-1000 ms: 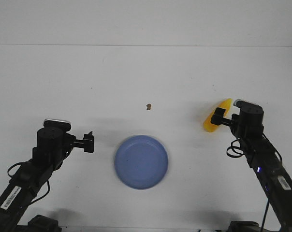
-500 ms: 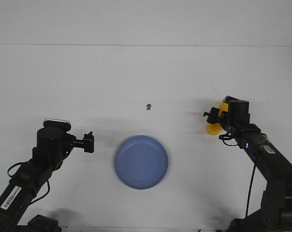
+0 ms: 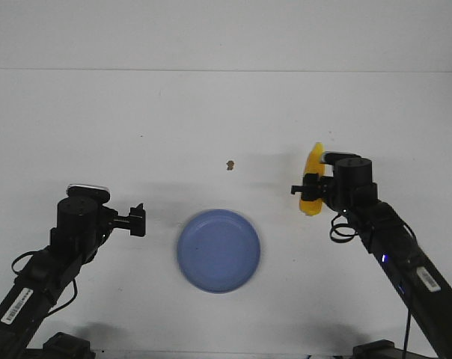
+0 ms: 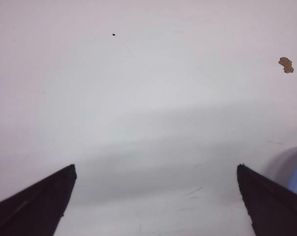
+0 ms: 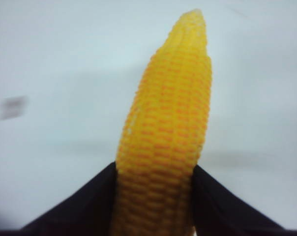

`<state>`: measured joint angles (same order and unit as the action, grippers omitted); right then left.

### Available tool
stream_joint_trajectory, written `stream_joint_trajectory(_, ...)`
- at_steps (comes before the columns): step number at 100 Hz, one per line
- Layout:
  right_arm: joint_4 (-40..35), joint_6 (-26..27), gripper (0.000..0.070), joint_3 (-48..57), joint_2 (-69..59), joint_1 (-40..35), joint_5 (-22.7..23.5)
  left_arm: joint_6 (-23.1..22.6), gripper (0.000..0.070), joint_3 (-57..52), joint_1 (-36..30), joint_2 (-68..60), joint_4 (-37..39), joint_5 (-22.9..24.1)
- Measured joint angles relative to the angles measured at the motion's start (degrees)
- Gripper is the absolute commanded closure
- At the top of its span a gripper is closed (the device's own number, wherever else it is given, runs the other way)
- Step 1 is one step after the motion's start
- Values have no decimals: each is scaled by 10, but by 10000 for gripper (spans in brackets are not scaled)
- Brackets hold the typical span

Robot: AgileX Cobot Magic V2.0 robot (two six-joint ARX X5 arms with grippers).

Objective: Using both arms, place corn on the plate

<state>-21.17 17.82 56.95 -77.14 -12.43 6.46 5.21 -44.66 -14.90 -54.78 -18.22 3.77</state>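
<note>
The right gripper (image 3: 307,188) has its jaws clamped on the corn cob (image 3: 311,179), right of the plate (image 3: 218,250); the left gripper (image 3: 138,220) has its jaws apart.

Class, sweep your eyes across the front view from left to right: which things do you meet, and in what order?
Left gripper → plate → brown speck → corn, clamped in the right gripper.

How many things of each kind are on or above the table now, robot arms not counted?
Corn, held in the right gripper: 1
Plate: 1
Brown speck: 1
Total: 3
</note>
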Motion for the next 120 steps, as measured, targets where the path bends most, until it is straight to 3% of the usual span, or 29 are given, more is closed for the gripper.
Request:
stream_joint_trajectory(31, -30, -9, 479, 2, -24, -224, 9, 0, 27, 0, 0, 0, 0, 0)
stream_joint_trajectory(44, -27, -5, 362, 2, -67, -268, -2, 0, 27, 0, 0, 0, 0, 0)
stream_joint_trajectory(56, -27, -3, 170, 2, -100, -285, -5, 0, 27, 0, 0, 0, 0, 0)
stream_joint_trajectory(64, -25, -1, 111, 2, -102, -294, -9, 0, 27, 0, 0, 0, 0, 0)
stream_joint_trajectory(92, -18, -5, 109, 1, -67, -300, -64, 0, 31, 0, 0, 0, 0, 0)
stream_joint_trajectory(120, -69, -44, 109, 2, 82, -194, -104, 1, 36, 0, 0, 16, 11, 0)
